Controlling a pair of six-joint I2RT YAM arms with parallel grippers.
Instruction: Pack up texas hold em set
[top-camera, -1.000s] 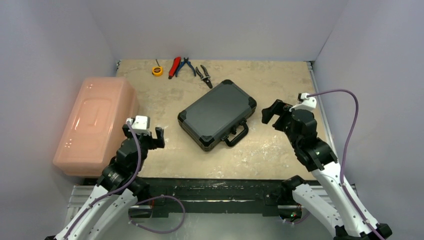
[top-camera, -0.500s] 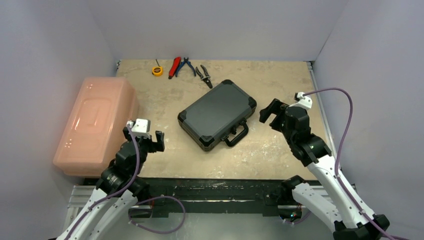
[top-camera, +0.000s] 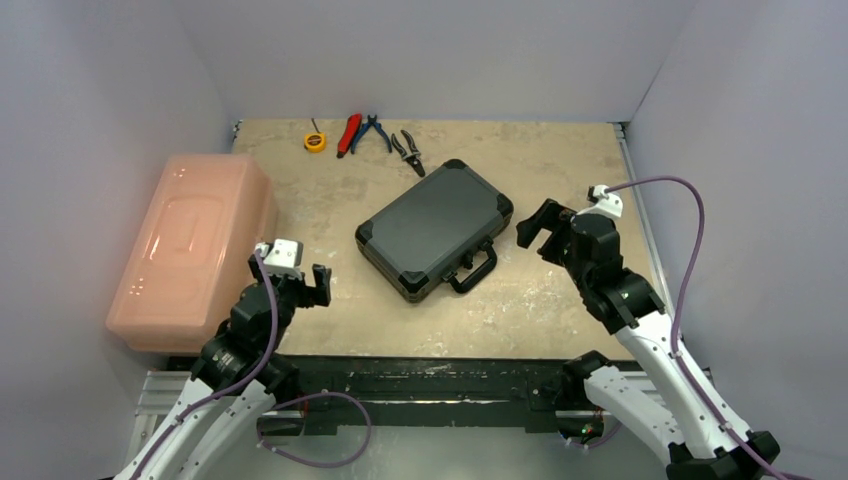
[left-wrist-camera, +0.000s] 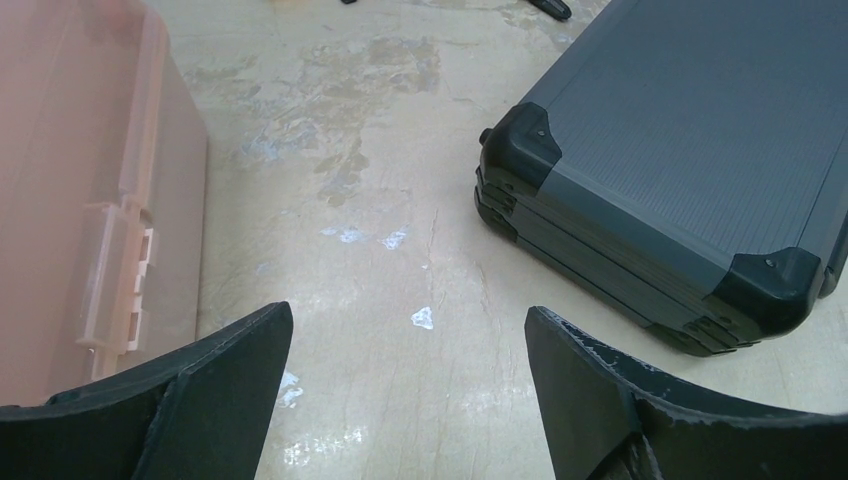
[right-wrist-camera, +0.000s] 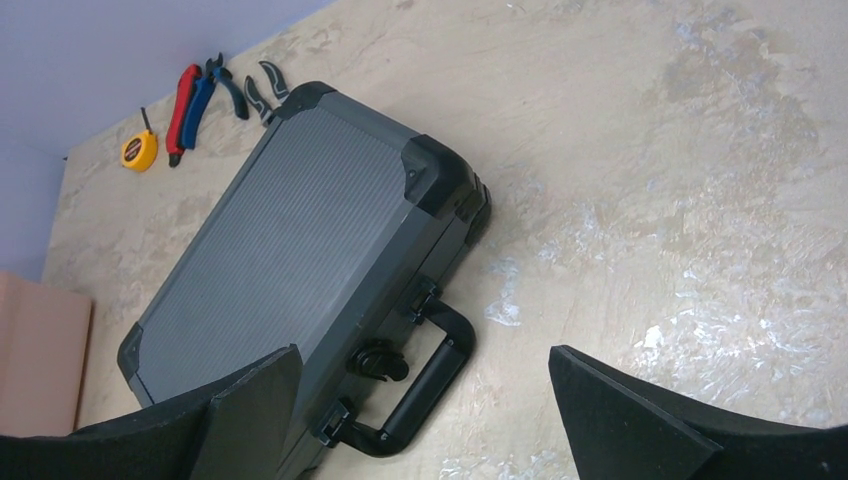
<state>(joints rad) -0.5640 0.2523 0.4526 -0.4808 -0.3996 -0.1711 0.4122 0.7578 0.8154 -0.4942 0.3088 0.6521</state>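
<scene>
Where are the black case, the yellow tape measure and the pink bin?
black case (top-camera: 430, 225), top view, middle of its closed lid
yellow tape measure (top-camera: 315, 142), top view, its round body
pink bin (top-camera: 195, 240), top view, centre of its lid

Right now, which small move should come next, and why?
Probably ease the open right hand toward the latch by the handle: the black case lies shut, no loose pieces show, and that hand is nearest the handle side. The left hand hangs open, empty.
</scene>
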